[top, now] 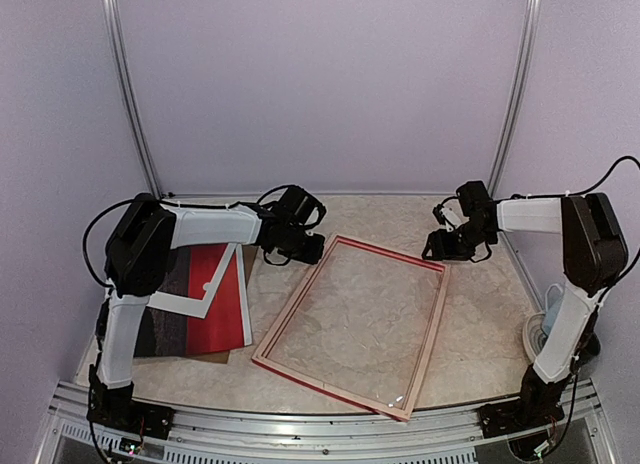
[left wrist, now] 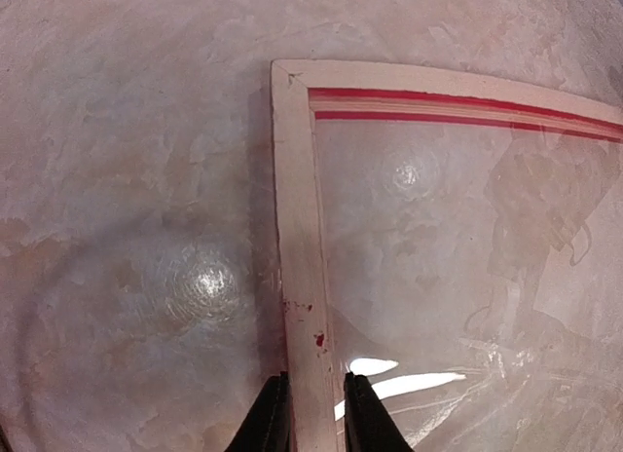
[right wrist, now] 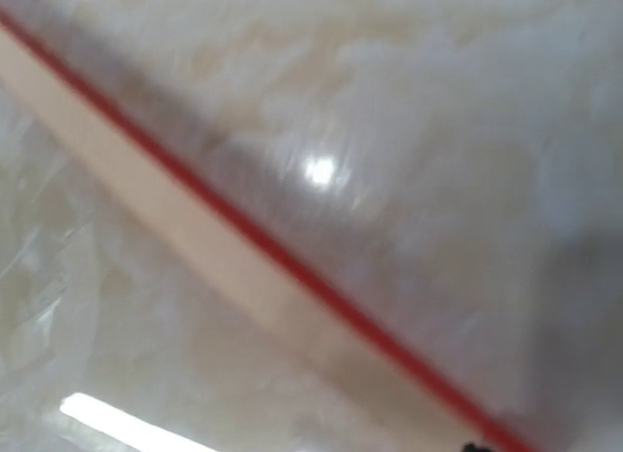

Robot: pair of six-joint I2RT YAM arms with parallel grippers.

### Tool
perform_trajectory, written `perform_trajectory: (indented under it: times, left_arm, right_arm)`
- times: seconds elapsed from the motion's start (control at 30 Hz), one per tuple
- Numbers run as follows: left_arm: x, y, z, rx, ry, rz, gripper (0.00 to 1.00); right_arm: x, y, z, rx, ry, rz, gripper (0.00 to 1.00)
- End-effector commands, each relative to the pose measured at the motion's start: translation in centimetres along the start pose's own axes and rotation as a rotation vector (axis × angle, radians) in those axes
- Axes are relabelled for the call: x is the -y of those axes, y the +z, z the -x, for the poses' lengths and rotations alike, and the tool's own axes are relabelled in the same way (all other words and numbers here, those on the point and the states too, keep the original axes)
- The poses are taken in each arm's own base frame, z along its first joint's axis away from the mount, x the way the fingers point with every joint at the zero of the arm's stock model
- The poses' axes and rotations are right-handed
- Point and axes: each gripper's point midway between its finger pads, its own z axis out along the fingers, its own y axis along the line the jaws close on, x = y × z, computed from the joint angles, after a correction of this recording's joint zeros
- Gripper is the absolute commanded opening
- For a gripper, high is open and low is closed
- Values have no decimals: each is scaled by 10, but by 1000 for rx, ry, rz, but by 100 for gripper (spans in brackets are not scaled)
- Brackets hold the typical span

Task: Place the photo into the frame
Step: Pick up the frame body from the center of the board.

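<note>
Frame point(top: 330, 387) lay pale side up mid-table, near rail toward arm bases. Photo point(top: 228, 324) sat well apart at left under your left arm, white mat point(top: 180, 305) over it. Left gripper point(top: 303, 248) at frame's far-left corner, fingers point(left wrist: 273, 418) close either side of rail — pinching or just clear, could not tell. Right gripper point(top: 452, 246) by far-right corner, jaw state unreadable. You needed frame flat and square, then mat off photo — take glossy print by edge.

White mat point(top: 218, 289) (askew) near marbled table's point(top: 480, 314) left edge.
</note>
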Motion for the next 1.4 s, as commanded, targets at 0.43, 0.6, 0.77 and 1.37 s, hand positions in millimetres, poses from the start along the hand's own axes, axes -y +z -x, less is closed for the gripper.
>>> perform_trajectory:
  times: [0.43, 0.6, 0.77, 1.37]
  left_arm:
    - [-2, -93, -67, -61, -181, -29, 51]
    - [3, -111, -79, -59, -212, -71, 54]
    - [3, -123, -87, -51, -229, -83, 54]
    - [5, -123, -85, -27, -253, -74, 56]
  right_arm:
    - [3, 46, 5, -131, -239, -43, 64]
    - [-5, 56, 4, -145, -287, -32, 59]
    - [-7, 61, 10, -148, -301, -31, 30]
    - [-26, 8, 23, -36, -255, -8, 0]
